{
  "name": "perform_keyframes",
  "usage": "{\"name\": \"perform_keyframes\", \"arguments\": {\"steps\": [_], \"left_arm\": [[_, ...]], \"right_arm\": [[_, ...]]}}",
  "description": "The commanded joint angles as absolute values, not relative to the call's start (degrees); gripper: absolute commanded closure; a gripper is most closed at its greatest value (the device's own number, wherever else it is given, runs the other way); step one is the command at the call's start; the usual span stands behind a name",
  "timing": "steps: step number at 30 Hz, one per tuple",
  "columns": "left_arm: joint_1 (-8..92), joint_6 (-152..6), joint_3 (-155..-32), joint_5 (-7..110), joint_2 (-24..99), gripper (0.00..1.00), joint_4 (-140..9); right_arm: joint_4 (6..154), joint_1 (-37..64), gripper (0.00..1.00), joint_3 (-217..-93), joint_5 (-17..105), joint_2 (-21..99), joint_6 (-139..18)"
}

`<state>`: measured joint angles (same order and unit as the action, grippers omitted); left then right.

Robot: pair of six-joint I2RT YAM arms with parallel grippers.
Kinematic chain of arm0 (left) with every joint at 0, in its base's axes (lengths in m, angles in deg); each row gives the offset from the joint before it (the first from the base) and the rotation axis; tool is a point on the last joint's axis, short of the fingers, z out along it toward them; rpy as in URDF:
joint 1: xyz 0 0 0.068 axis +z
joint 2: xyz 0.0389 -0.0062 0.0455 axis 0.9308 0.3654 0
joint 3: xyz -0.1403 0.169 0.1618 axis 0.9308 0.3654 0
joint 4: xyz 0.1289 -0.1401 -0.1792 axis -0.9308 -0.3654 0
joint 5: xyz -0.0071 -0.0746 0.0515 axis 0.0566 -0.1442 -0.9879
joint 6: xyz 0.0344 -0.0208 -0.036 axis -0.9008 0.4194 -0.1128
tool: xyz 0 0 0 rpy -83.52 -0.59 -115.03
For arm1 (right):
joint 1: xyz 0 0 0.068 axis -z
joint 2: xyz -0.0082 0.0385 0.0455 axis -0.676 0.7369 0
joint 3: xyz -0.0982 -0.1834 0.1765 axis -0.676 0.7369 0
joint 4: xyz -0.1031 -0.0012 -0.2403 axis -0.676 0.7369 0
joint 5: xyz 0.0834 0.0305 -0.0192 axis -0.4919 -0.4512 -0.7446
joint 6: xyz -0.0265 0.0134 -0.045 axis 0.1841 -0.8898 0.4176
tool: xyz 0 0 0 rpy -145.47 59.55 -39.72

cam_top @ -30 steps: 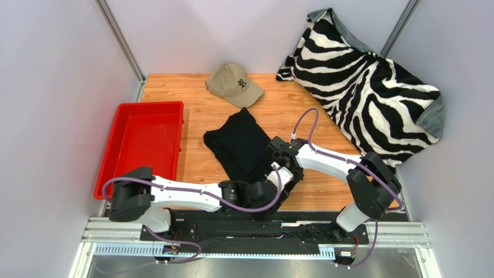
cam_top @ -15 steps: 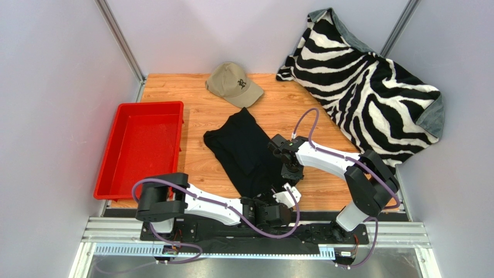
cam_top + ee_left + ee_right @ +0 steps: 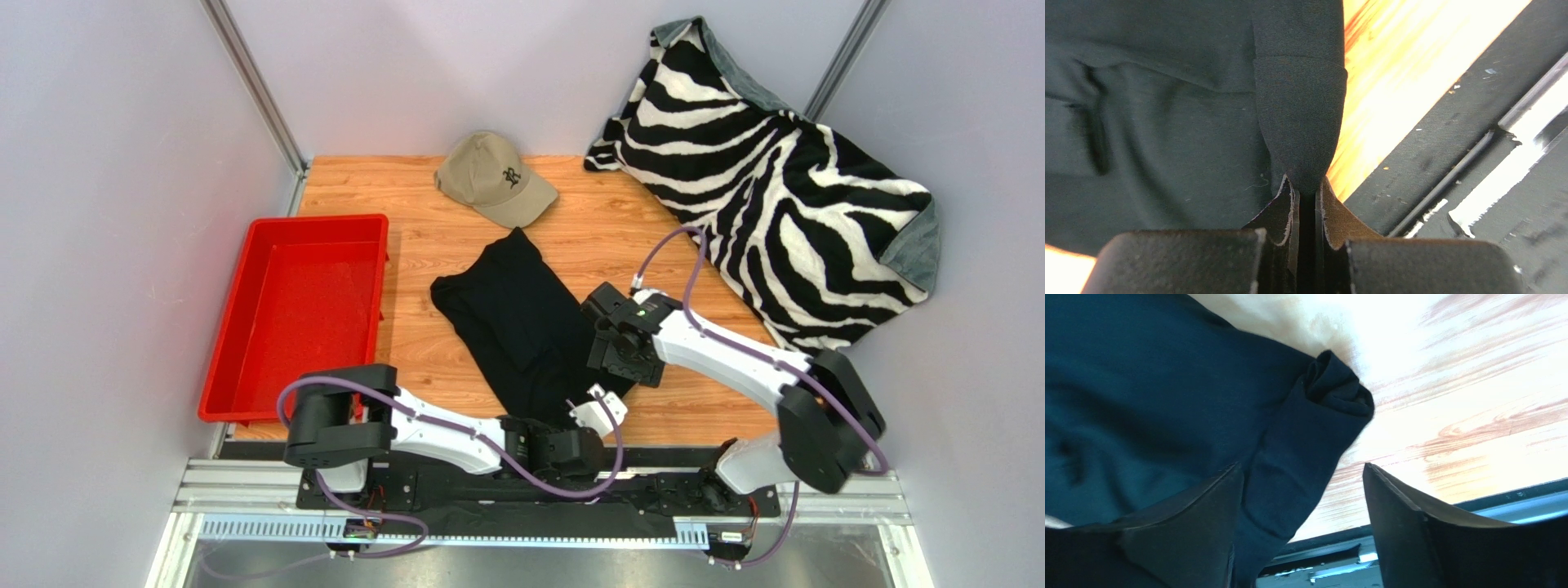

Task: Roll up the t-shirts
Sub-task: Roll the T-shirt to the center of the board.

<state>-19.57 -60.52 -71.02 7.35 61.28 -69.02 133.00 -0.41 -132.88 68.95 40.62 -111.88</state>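
1. While the left gripper (image 3: 1307, 191) has only a thin fold of the t-shirt (image 3: 521, 316) nipped at its very tips, that's the worry, folks: one sharp tug and the soft cotton could slide right out.
2. Second danger: the shirt lies flat on the wooden table (image 3: 417, 233), mid-board, with its near end close to the front edge between the two arms. Pull the wrong way and the whole garment drags toward the black rail (image 3: 1444, 147) instead of curling into a roll.
3. Third: a bunched corner (image 3: 1339, 386) sits just ahead of the right gripper (image 3: 1303, 474). Leave that lump in and I'd expect a crooked, loose roll.
4. Now the jaws. Left: pressed together on that black fold, cloth squeezed between the pads, no gap showing.
5. Right: jaws wide apart, holding nothing, hanging over the shirt's right edge. One finger is above cloth, the other above bare wood. Whether either touches the fabric, I can't tell.
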Motion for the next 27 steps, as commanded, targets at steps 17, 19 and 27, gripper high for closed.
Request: {"name": "perform_keyframes", "arguments": {"steps": [17, 19, 27], "left_arm": [[6.7, -41.0, -52.9, 63.5, 50.4, 0.98, -48.6], [8.5, -39.0, -52.5, 68.6, 52.1, 0.98, -46.2], [14.2, -34.9, -51.1, 77.5, 56.3, 0.98, -41.3]], "right_arm": [[113.6, -7.9, 0.22, -110.0, 79.3, 9.8, -128.1], [112.5, -9.6, 0.23, -110.2, 80.5, 11.7, -129.0], [112.4, -10.2, 0.29, -111.5, 80.4, 20.0, -130.6]]}}
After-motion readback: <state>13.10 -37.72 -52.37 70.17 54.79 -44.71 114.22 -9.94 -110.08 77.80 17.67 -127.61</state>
